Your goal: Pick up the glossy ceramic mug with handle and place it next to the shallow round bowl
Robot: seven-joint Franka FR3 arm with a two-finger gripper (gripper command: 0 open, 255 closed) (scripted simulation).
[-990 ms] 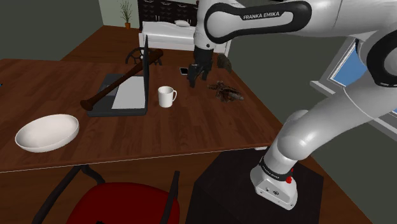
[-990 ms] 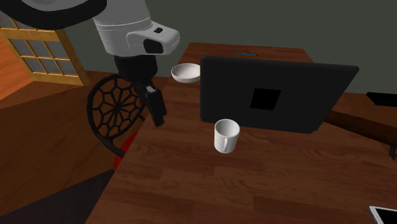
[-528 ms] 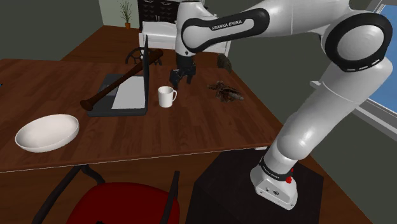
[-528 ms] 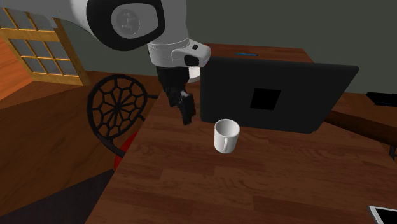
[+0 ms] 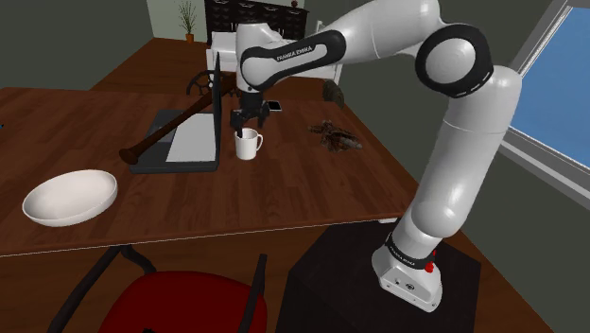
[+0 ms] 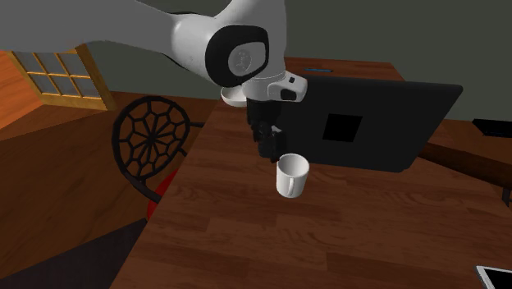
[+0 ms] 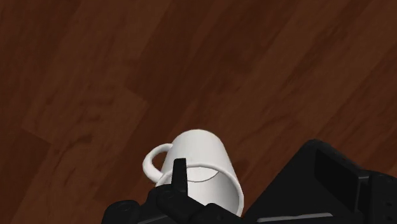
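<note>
A glossy white mug [image 5: 249,144] with a handle stands upright on the dark wooden table [image 5: 284,189], just beside the open laptop [image 5: 189,134]. My black gripper [image 5: 246,122] hangs right above the mug, open and holding nothing. From the second exterior view the gripper [image 6: 269,149] is just over the mug's [image 6: 291,175] rim, in front of the laptop's lid [image 6: 353,123]. Through the wrist camera one finger [image 7: 180,181] shows over the mug's [image 7: 203,159] open mouth, the handle to one side. The shallow white bowl [image 5: 69,196] rests far off at the shoulder view's left, near the table's front edge.
A brown club [image 5: 156,137] lies across the laptop's keyboard. A dark twiggy object [image 5: 333,135] and a phone [image 5: 273,105] lie to the shoulder view's right of the mug. A red chair [image 5: 180,303] stands at the table's near edge, and a web-backed chair [image 6: 148,139] at its side.
The arm has swung toward the shoulder view's left, carrying the gripper from beside the twiggy object to just above the mug. The fingers stayed open. The mug has not moved.
</note>
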